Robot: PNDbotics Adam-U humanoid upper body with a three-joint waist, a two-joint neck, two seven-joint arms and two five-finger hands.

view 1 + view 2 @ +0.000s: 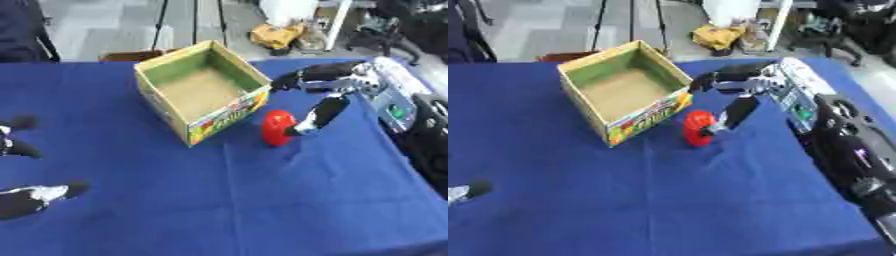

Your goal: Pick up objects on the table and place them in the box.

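Both views are soft and slightly smeared throughout, so edges on the robot's black and silver right hand [328, 100] and the print on the open cardboard box [203, 90] beside it stay unreadable. Light is even and fairly bright, seemingly from overhead, with no harsh glare on the dark blue cloth tabletop [245, 200]. Only a faint, diffuse shadow sits under the hand and below the round red object [278, 128] at its fingertips, and the box interior is shaded green along its far walls.
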